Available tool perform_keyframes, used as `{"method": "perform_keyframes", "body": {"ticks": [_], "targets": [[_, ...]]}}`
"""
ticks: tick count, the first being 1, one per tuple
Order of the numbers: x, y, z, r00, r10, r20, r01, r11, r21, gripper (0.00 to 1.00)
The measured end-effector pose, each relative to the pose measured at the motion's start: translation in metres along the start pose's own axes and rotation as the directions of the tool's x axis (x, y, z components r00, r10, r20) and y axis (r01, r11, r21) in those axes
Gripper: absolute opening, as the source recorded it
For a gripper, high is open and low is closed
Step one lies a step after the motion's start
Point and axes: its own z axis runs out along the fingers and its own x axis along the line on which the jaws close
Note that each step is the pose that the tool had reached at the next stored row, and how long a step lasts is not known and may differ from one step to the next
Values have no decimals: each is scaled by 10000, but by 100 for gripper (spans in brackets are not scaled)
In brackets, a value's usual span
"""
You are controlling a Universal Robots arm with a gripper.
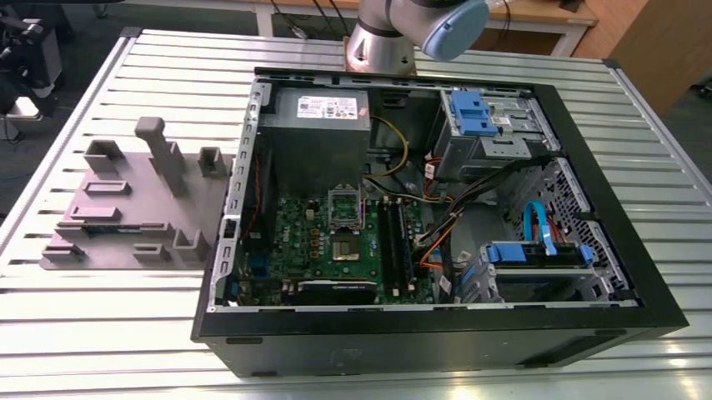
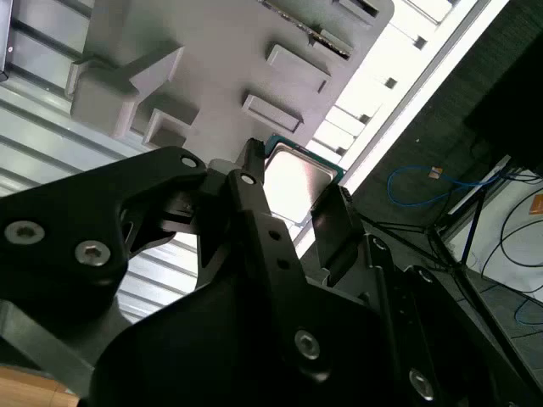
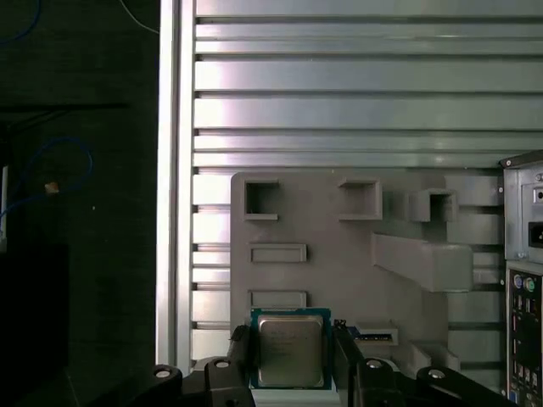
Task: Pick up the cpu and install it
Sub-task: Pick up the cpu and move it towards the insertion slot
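Observation:
The cpu [image 3: 291,349], a flat square chip with a shiny silver top and a thin green rim, sits between the two black fingers of my gripper [image 3: 292,360], which is shut on it. In the second wrist view the cpu [image 2: 297,181] shows from the side, with the gripper [image 2: 293,193] closed on two opposite edges. It hangs well above the mauve-grey tray [image 3: 339,263]. The metal-framed socket [image 1: 343,248] lies on the green motherboard inside the open computer case [image 1: 623,321].
The tray [image 1: 122,179] with upright blocks lies on the slatted metal table [image 1: 100,325], on the exterior view's left of the case. The arm's base [image 1: 384,46] stands behind the case. Cables, drive cages and a power supply [image 1: 317,112] crowd the case interior. The table edge [image 3: 170,212] drops off beside the tray.

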Motion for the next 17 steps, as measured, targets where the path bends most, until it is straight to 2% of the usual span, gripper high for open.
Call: {"method": "perform_keyframes", "body": {"ticks": [17], "targets": [[-5, 1, -27, 10000, 0, -1, 0, 10000, 1, 47]]}}
